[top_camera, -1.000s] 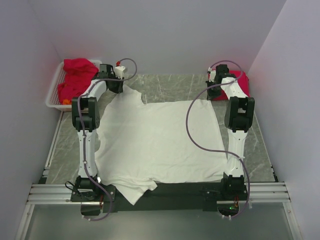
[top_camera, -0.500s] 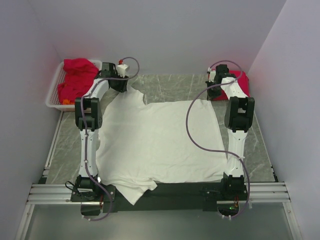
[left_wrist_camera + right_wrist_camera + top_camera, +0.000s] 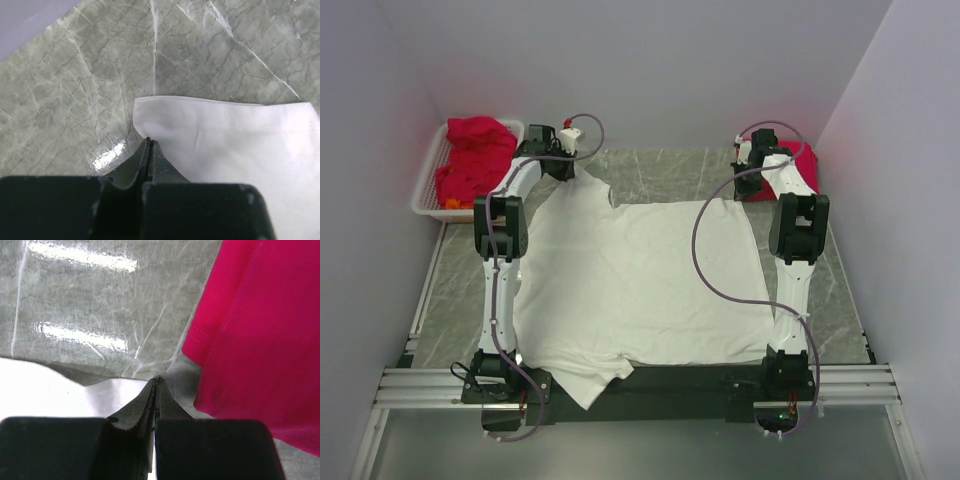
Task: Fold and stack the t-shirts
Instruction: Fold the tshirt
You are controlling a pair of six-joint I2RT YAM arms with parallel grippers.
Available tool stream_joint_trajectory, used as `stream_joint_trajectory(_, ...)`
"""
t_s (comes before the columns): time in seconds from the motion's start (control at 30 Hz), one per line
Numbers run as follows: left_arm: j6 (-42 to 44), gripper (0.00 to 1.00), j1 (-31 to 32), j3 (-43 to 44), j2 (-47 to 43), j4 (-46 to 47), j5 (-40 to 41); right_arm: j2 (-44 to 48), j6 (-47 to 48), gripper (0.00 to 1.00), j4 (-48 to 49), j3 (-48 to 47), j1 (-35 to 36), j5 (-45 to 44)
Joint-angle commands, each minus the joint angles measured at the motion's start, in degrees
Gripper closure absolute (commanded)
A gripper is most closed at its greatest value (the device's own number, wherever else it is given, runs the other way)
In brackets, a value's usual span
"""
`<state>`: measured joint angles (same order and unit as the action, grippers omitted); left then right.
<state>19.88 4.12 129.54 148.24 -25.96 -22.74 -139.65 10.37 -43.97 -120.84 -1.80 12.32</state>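
A white t-shirt lies spread flat over the table. My left gripper is shut on its far left sleeve; in the left wrist view the closed jaws pinch the sleeve's edge. My right gripper is shut on the shirt's far right corner; in the right wrist view the closed jaws hold white cloth just left of them. A folded red t-shirt lies at the far right, close beside the right gripper, and fills the right side of the right wrist view.
A white basket with crumpled red shirts stands at the far left, beside the left arm. The grey marble table shows bare along its far edge. White walls close in the back and sides.
My left gripper has moved a little to the right along the far edge, drawing the sleeve with it. The right arm has not moved.
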Motion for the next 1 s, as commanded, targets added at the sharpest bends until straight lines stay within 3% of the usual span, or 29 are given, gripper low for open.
stream_joint_trajectory(0.0, -0.01, 1.00, -1.04, 2.73, 0.47, 1.08, -2.74, 2.02, 0.79, 1.00, -2.18, -1.77, -0.13, 0.51)
stream_joint_trajectory(0.17, 1.82, 1.00, -1.66, 2.22, -4.62, 1.70, -4.85, 3.60, 1.32, 1.00, -2.53, -2.21, -0.13, 1.74)
stream_joint_trajectory(0.5, 6.57, 1.00, -1.92, -11.31, -17.90, 1.87, -7.58, 7.64, 3.34, 1.00, -3.06, -1.51, -0.30, 2.54)
stream_joint_trajectory(0.97, 10.18, 1.00, -3.59, -22.48, -29.85, -1.20, -9.42, 12.21, 6.41, 1.00, -3.14, 1.31, -1.01, 3.50)
